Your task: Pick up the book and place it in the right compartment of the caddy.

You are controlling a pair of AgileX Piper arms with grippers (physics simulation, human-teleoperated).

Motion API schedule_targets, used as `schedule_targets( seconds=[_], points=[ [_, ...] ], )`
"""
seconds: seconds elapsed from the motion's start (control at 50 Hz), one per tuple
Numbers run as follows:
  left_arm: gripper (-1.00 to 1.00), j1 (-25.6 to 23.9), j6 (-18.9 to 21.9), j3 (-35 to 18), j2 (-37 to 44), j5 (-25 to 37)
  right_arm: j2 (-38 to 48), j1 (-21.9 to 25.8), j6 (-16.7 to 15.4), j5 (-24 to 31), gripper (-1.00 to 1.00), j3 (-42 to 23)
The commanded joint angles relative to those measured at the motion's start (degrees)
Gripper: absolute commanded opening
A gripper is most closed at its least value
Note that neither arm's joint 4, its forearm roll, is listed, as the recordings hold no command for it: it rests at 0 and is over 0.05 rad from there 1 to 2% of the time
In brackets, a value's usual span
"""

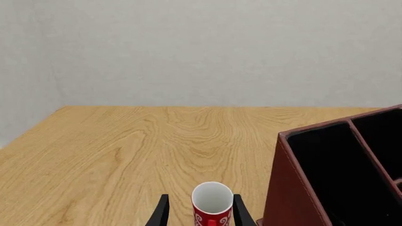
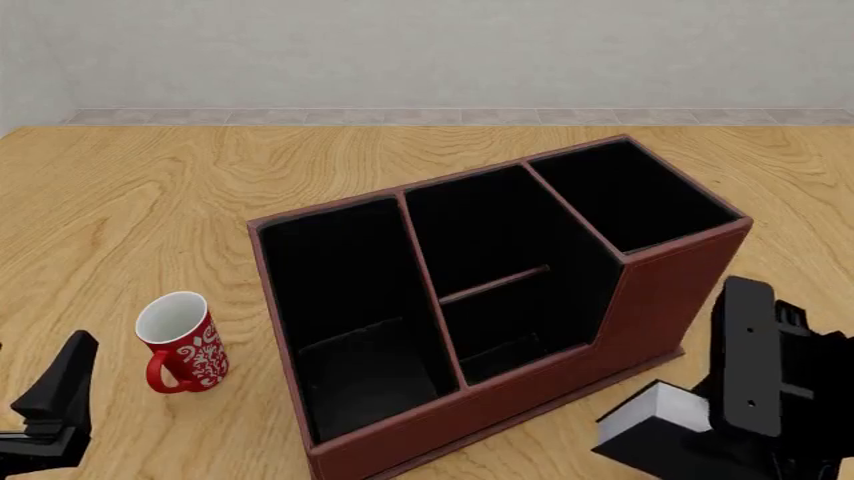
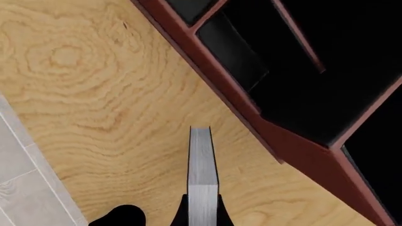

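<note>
Gripped edge-on, the book (image 3: 203, 174) is sitting between the right gripper (image 3: 202, 209) fingers just outside the caddy (image 2: 534, 390), below its right compartment (image 2: 630, 195). Lifting too low risks clipping that tall wall. Left gripper (image 1: 199, 213) fingers are standing apart short of the mug (image 1: 212, 203).

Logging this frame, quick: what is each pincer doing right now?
Left pincer: open, fingers short of the mug, not gripping it.
Right pincer: closed on the book.
</note>
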Motion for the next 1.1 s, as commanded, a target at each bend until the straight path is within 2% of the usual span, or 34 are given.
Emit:
schedule_targets(
  seconds=[0.02,0.06,0.2,0.32,0.7,1.1],
  points=[
    [1.0,-0.1,0.0,-0.1,-0.2,0.2,-2.4,4.0,2.2,0.8,-1.0,-4.1],
    [1.0,0.0,0.1,0.0,-0.2,0.2,-2.4,6.7,4.0,0.8,-1.0,-5.2],
    [1.0,-0.1,0.1,0.1,-0.2,0.1,-2.7,7.1,3.4,0.8,-1.0,-6.3],
    [1.0,-0.1,0.1,0.0,-0.4,0.3,-2.7,12.7,6.0,0.8,-1.0,-9.5],
    [1.0,-0.1,0.1,0.0,-0.2,0.1,-2.4,16.8,6.7,0.8,-1.0,-14.2],
    [1.0,-0.1,0.1,0.1,-0.3,0.1,2.8,16.9,2.2,0.8,-1.0,-22.5]
  ],
)
